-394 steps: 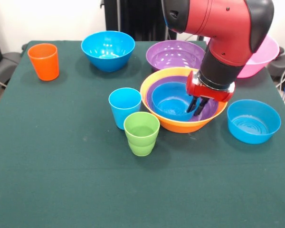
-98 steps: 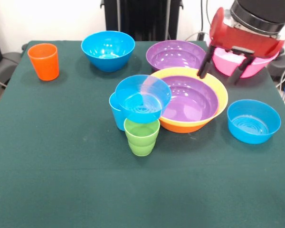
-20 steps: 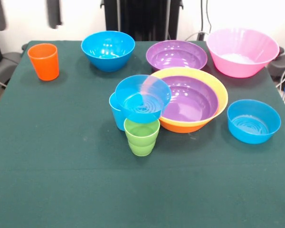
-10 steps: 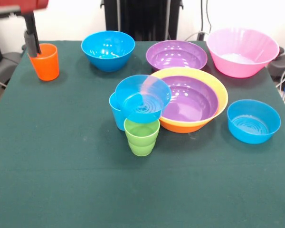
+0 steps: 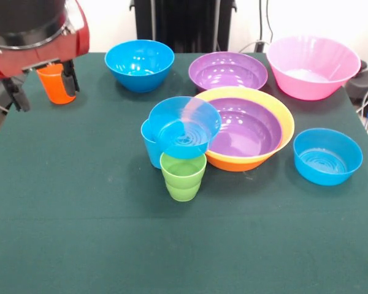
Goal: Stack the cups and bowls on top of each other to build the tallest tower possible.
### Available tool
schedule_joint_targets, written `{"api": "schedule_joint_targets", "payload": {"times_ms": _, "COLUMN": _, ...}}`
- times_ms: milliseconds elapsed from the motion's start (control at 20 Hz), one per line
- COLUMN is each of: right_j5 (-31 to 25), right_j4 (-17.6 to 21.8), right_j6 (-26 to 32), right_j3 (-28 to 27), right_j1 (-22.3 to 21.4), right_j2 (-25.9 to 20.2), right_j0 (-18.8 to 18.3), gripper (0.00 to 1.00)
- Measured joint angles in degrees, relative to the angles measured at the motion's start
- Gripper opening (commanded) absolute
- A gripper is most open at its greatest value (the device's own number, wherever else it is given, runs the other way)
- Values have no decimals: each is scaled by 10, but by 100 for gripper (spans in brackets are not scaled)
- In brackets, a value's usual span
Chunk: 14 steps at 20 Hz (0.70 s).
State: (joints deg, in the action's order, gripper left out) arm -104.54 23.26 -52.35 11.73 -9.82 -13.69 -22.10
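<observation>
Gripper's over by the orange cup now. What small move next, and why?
Probably move the gripper back over the orange cup, then lower it. Its fingers are spread, one in front of the cup, the other to its left, so the cup is not yet held and stands upright, apart from the other pieces.

We see the pincer (image 5: pixel 42 86) spread wide at the orange cup (image 5: pixel 56 86); a small blue bowl (image 5: pixel 184 127) sits tilted atop the light blue cup (image 5: pixel 150 150) and green cup (image 5: pixel 183 176).
</observation>
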Motion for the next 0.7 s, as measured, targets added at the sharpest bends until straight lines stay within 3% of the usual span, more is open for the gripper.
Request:
{"api": "schedule_joint_targets", "payload": {"times_ms": 250, "right_j5": -29, "right_j4": 35, "right_j6": 103, "right_j3": 0, "right_j1": 5, "right_j2": 0, "right_j0": 4, "gripper": 100}}
{"api": "schedule_joint_targets", "payload": {"times_ms": 700, "right_j5": -22, "right_j4": 45, "right_j6": 341, "right_j3": 0, "right_j1": 5, "right_j2": 6, "right_j0": 3, "gripper": 100}}
